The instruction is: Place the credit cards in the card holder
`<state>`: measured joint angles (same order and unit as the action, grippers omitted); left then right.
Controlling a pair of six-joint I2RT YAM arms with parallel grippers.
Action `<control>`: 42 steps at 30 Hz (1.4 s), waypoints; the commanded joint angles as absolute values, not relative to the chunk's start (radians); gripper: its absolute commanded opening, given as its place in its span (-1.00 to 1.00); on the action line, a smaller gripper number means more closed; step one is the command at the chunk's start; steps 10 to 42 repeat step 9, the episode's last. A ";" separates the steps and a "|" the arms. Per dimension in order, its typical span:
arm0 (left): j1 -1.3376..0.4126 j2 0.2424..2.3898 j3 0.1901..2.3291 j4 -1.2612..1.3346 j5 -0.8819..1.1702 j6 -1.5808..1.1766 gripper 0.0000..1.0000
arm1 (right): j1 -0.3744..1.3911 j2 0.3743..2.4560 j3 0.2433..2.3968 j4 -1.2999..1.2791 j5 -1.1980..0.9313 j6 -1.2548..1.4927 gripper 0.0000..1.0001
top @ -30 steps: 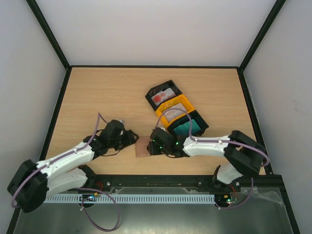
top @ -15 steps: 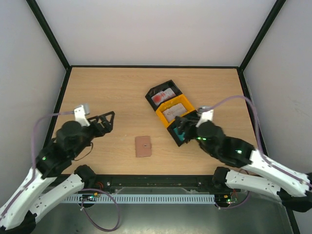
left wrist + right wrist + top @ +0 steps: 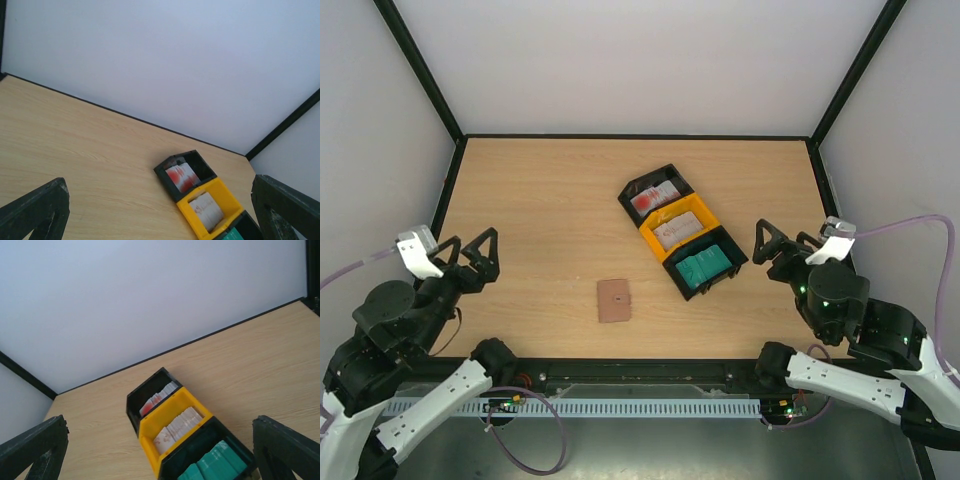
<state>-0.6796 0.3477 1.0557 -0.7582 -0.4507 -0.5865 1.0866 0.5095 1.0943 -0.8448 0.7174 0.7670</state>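
Note:
The card holder [image 3: 614,300] lies shut and flat on the table near the front middle, brown with a tiny centre dot; neither wrist view shows it. The credit cards stand in three trays: red-and-white [image 3: 654,198] [image 3: 182,176] [image 3: 157,397], white with red marks [image 3: 678,229] [image 3: 206,210] [image 3: 181,426], and teal [image 3: 703,265] [image 3: 212,462]. My left gripper [image 3: 470,246] [image 3: 159,207] hangs open and empty over the table's left side, well left of the holder. Raised at the right, my right gripper [image 3: 788,243] [image 3: 160,447] is open and empty beside the teal tray.
A black tray [image 3: 632,192], an orange tray [image 3: 708,212] and another black tray [image 3: 732,262] stand in a diagonal row right of centre. Black frame posts and white walls close in the table on three sides.
Both arms have pulled away from the card holder, lifted and swung back to their own sides. Both grippers opened wide. The holder stays where it lay.

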 commanded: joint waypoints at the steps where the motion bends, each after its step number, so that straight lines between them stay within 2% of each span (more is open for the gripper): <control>1: -0.675 0.345 1.104 -0.829 -0.525 -0.546 1.00 | 1.085 0.500 1.108 -0.923 0.802 0.767 0.96; 42: -0.676 0.337 1.120 -0.851 -0.531 -0.546 1.00 | 1.085 0.498 1.098 -0.915 0.821 0.765 0.96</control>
